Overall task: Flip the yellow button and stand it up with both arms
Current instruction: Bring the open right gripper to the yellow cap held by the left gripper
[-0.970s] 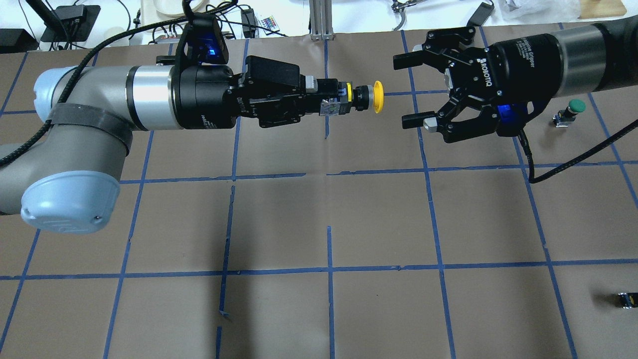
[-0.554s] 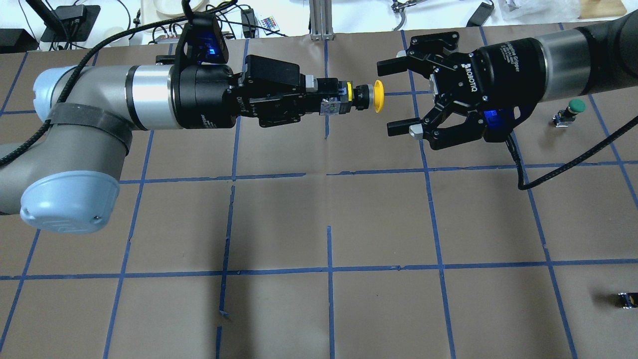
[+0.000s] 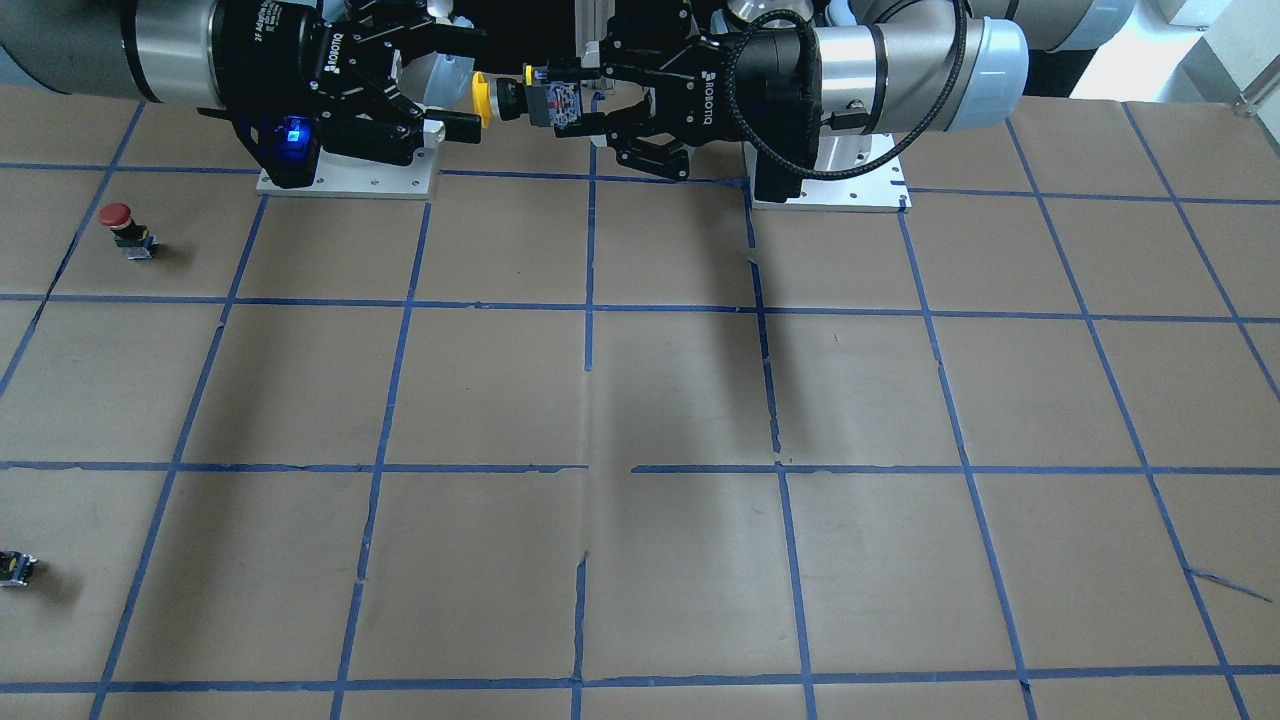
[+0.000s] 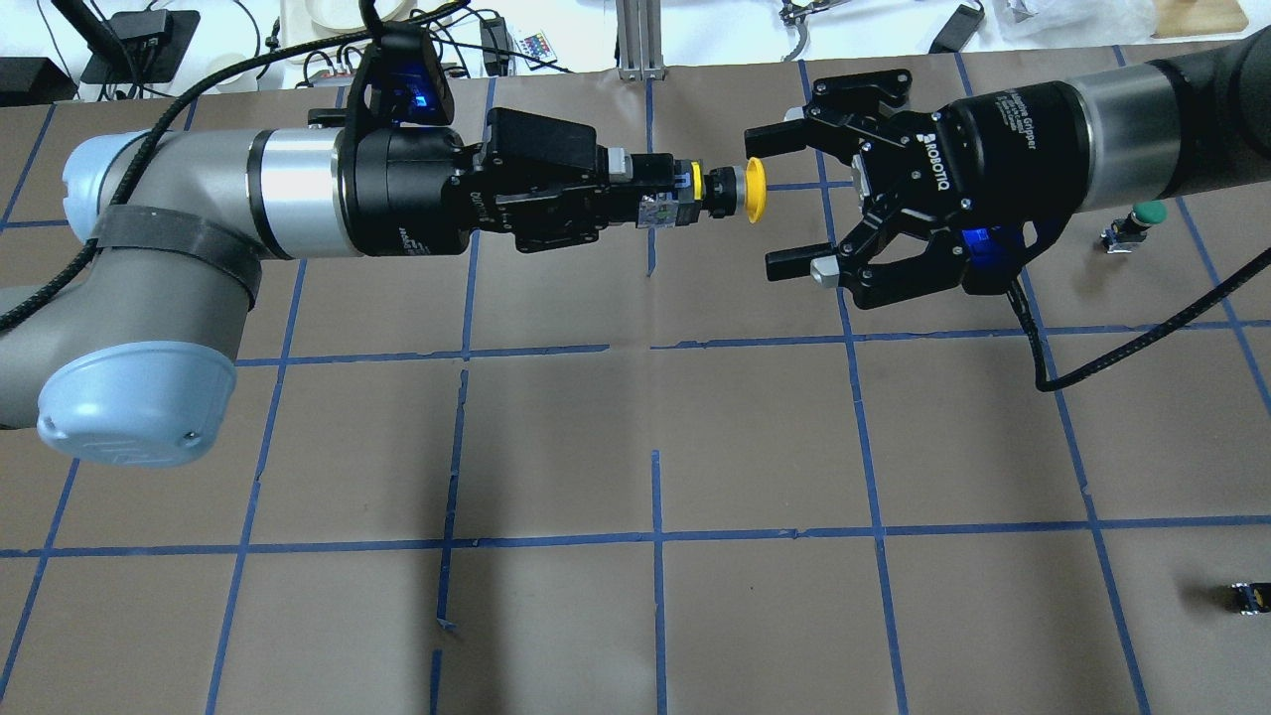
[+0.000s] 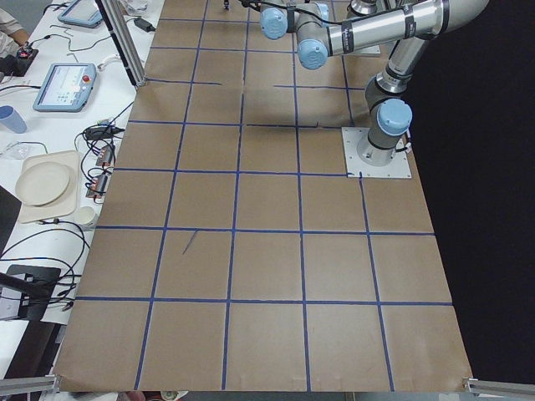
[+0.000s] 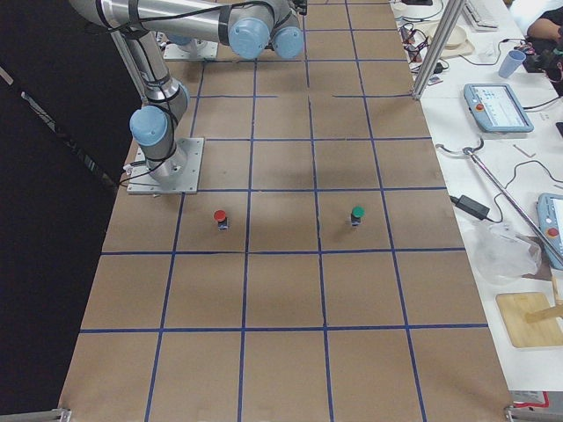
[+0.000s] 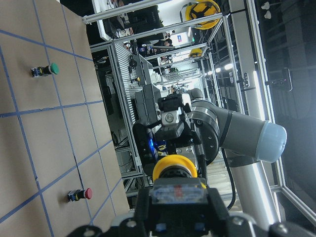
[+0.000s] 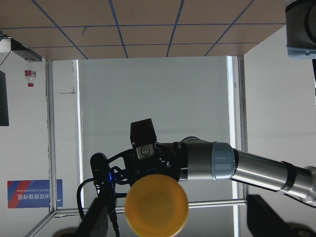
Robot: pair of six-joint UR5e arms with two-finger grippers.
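Overhead exterior view, upper centre of the frame: two arms, the left arm (image 4: pixel 199 218) and the right arm (image 4: pixel 1142 109), meet horizontally above the brown gridded table (image 4: pixel 755 437). One yellow button (image 4: pixel 710 191) hangs sideways in mid-air between them. The left gripper (image 4: pixel 635 194) is clamped on its black body, so the round yellow mushroom cap points toward the frame's right. The right gripper (image 4: pixel 775 199) faces it with its fingers spread wide. The cap sits at the mouth between their tips, with a gap on each side. Two other parts rest on the table: one green button (image 4: pixel 1142 218) at the right and one red button (image 3: pixel 120 222) at the lower right.
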